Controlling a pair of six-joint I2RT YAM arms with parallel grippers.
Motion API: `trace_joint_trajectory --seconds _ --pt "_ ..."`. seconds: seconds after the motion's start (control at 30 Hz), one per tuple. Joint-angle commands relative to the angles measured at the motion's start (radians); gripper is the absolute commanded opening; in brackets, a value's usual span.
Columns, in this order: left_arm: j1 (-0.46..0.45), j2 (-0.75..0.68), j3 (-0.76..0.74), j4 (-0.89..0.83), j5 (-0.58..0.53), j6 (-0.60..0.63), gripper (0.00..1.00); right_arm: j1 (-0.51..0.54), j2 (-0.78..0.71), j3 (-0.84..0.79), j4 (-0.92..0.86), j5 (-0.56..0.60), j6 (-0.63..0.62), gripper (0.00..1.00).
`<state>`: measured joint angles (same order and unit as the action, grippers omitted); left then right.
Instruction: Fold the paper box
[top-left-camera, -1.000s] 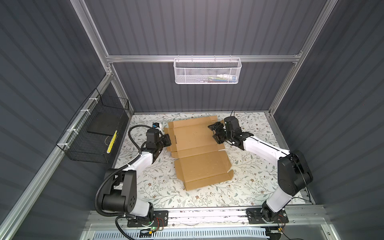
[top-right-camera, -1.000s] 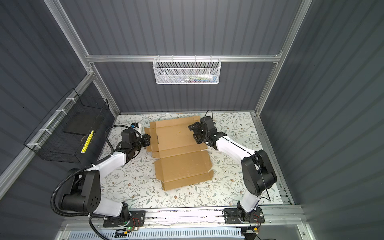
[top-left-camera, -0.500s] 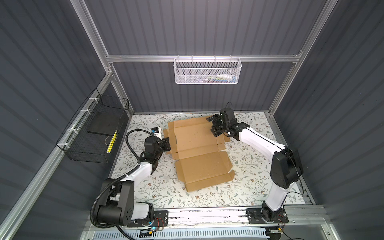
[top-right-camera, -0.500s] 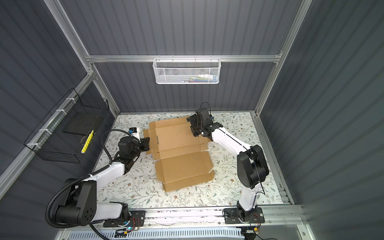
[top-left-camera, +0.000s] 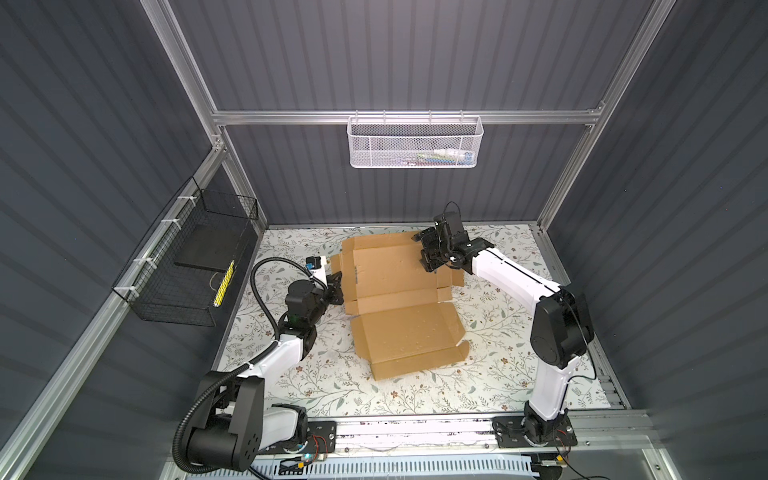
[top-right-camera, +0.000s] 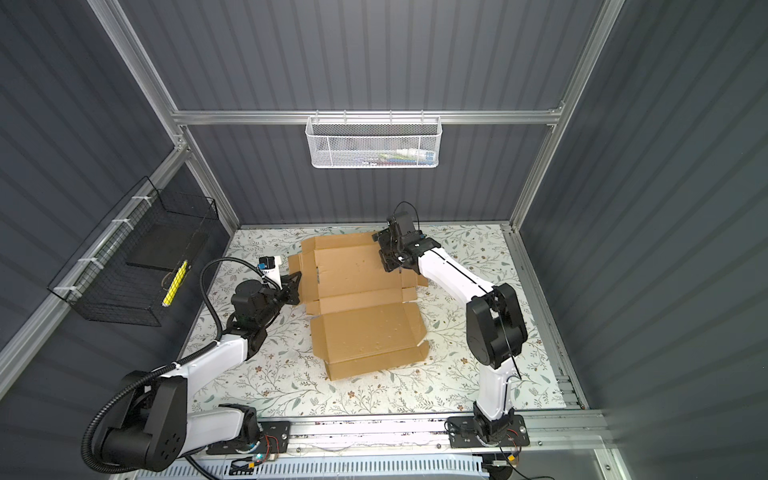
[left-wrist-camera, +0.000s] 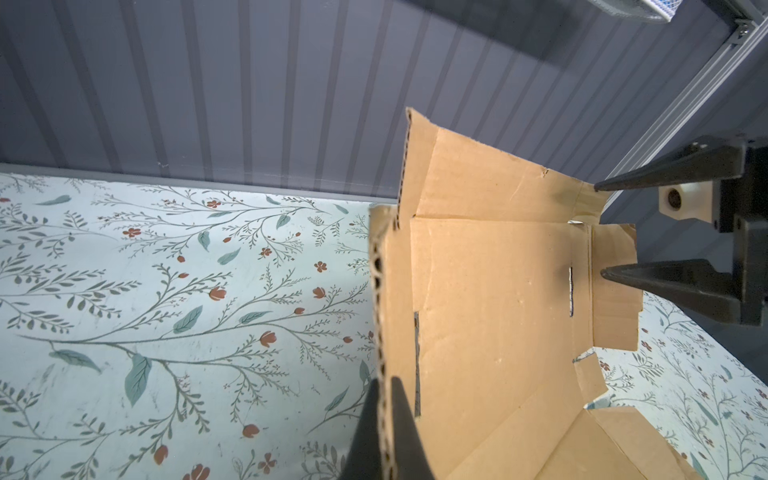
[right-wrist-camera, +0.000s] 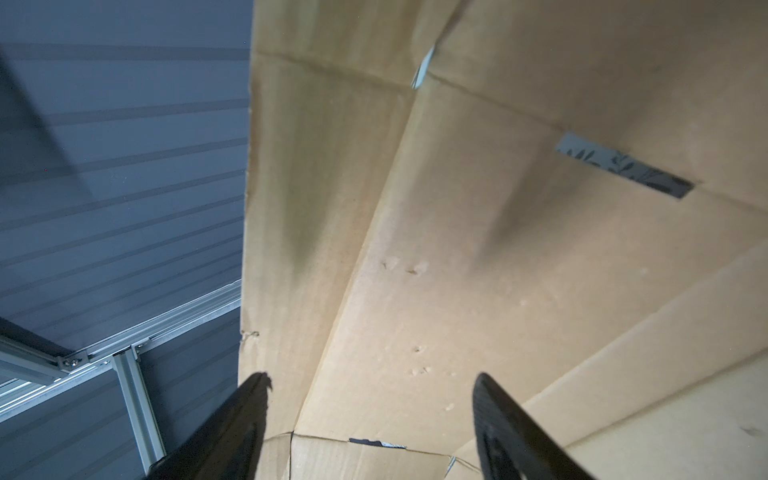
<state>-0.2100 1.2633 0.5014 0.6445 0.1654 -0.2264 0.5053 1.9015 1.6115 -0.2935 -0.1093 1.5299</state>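
The paper box (top-left-camera: 397, 286) (top-right-camera: 359, 286) is a brown cardboard sheet with its front part on the floral table and its rear panel lifted, creases and slots up. My left gripper (top-left-camera: 337, 283) (top-right-camera: 296, 283) is at its left side, shut on the corrugated edge of the left side flap (left-wrist-camera: 386, 316), which stands raised; the fingertips (left-wrist-camera: 397, 388) pinch that edge from both sides in the left wrist view. My right gripper (top-left-camera: 427, 258) (top-right-camera: 387, 255) (left-wrist-camera: 600, 230) hovers open over the sheet's right rear part, jaws wide with bare cardboard (right-wrist-camera: 415, 249) between them. The rear flap (left-wrist-camera: 478, 187) tilts up.
A white mesh basket (top-left-camera: 415, 143) hangs on the back wall and a black wire basket (top-left-camera: 187, 266) on the left wall. The back wall stands just behind the sheet. Floral table surface (top-left-camera: 498, 353) shows to the front and right of the cardboard.
My right gripper has moved back along the sheet's right side, staying open. My left arm has drawn back toward the front, still gripping the left flap.
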Motion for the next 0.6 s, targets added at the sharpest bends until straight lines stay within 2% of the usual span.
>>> trace_joint_trajectory --seconds 0.0,0.57 --pt "-0.014 -0.021 -0.011 0.050 0.025 0.045 0.00 -0.013 -0.004 0.036 -0.018 -0.002 0.006 0.78" --pt "-0.053 -0.059 -0.025 0.082 0.020 0.065 0.00 -0.040 0.004 0.096 -0.047 -0.008 0.011 0.77"
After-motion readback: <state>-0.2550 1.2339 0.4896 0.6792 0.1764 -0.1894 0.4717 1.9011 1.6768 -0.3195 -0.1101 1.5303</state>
